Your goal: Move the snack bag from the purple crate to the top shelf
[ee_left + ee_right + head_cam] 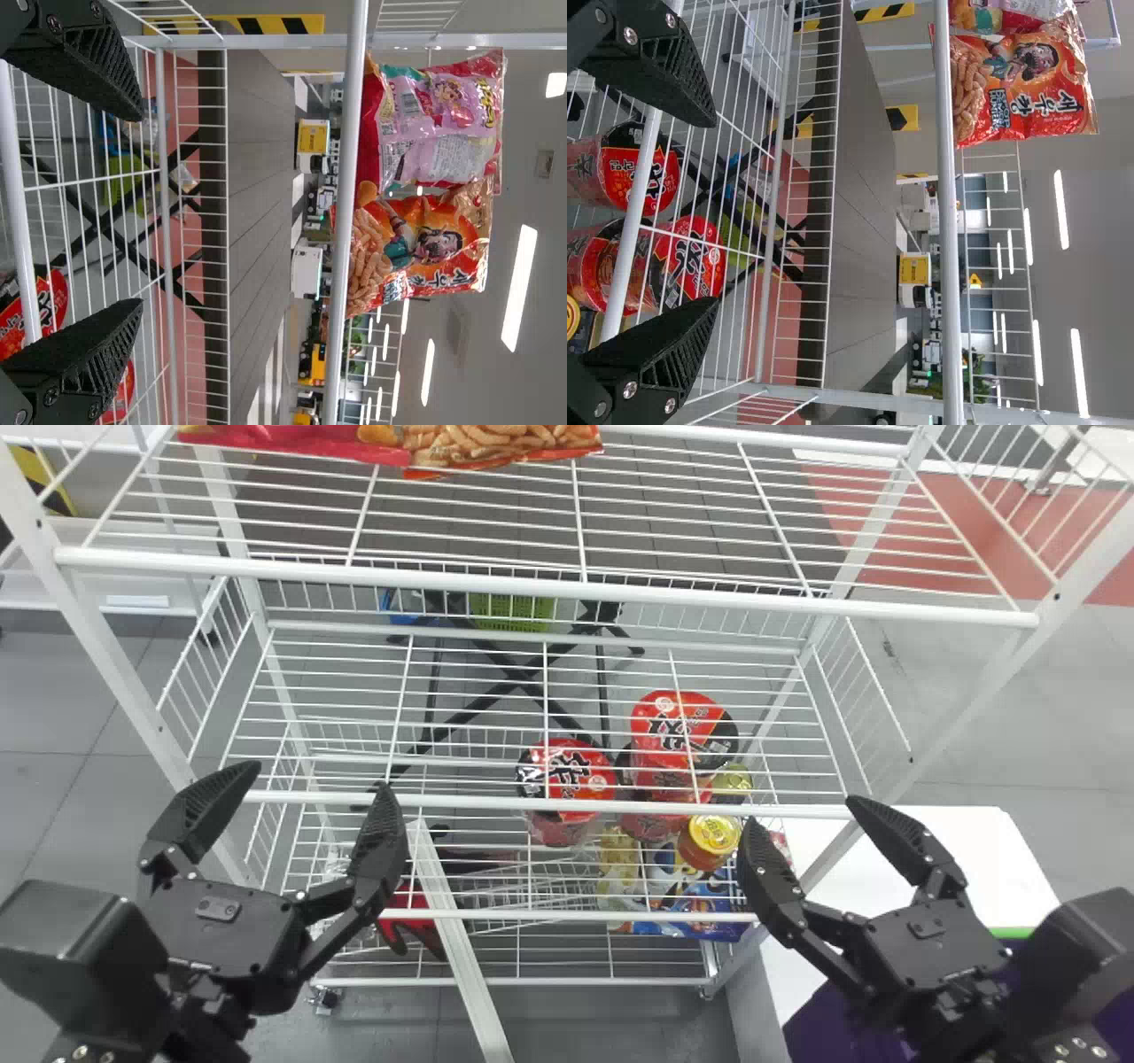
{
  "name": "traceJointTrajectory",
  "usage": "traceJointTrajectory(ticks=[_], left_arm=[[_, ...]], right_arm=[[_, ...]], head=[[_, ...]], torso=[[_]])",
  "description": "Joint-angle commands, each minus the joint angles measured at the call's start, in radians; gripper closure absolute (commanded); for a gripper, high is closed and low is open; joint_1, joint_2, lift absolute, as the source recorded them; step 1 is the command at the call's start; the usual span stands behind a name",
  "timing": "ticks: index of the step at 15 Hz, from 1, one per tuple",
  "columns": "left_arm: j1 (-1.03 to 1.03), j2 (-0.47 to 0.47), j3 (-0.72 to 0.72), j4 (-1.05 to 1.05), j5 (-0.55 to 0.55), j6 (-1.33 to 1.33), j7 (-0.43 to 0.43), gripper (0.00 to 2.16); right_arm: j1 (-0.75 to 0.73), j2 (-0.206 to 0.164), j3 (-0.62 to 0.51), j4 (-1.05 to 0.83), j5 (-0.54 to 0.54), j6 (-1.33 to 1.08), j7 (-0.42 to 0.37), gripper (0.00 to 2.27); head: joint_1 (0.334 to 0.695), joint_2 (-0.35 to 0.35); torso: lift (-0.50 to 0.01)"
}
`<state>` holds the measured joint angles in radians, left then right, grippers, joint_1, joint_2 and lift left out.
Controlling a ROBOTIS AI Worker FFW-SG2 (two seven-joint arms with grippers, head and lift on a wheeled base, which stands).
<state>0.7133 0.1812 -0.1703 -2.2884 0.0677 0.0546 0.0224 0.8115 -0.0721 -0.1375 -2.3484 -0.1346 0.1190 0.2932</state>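
Reaching into purple crate is best kept steep and slow; left gripper, right gripper both open, empty. Snack bags seen on top shelf; crate's contents cannot be told.

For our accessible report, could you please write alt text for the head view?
The robot's left gripper and right gripper, both open, stand before a white wire rack. Snack bags lie on its top shelf, red-and-black cups sit lower, and a purple crate stands at lower right.
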Motion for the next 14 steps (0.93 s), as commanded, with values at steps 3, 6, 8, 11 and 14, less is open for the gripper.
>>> traceJointTrajectory(ticks=[3, 6, 8, 11, 14], left_arm=[[0.000, 0.000, 0.000, 0.001, -0.002, 0.000, 0.005, 0.07], [0.000, 0.000, 0.000, 0.001, -0.002, 0.000, 0.007, 0.07], [0.000, -0.002, 0.000, 0.003, -0.011, -0.003, 0.013, 0.07], [0.000, -0.002, 0.000, 0.004, -0.011, 0.000, 0.014, 0.07], [-0.001, 0.000, 0.000, 0.003, -0.011, 0.000, 0.016, 0.07]], right_arm=[[-0.002, -0.002, 0.001, 0.000, 0.000, 0.003, 0.004, 0.11], [-0.002, -0.002, 0.001, 0.003, 0.000, 0.003, 0.014, 0.11], [-0.003, -0.002, 0.001, 0.003, -0.002, 0.003, 0.014, 0.11], [-0.003, -0.002, -0.001, 0.006, -0.002, 0.003, 0.014, 0.11], [-0.003, -0.002, 0.001, 0.006, -0.003, 0.003, 0.014, 0.11]], head=[[0.695, -0.125], [0.695, -0.122], [0.695, -0.120], [0.695, -0.117], [0.695, -0.118]], torso=[[-0.313], [-0.325], [-0.334], [-0.346], [-0.358]])
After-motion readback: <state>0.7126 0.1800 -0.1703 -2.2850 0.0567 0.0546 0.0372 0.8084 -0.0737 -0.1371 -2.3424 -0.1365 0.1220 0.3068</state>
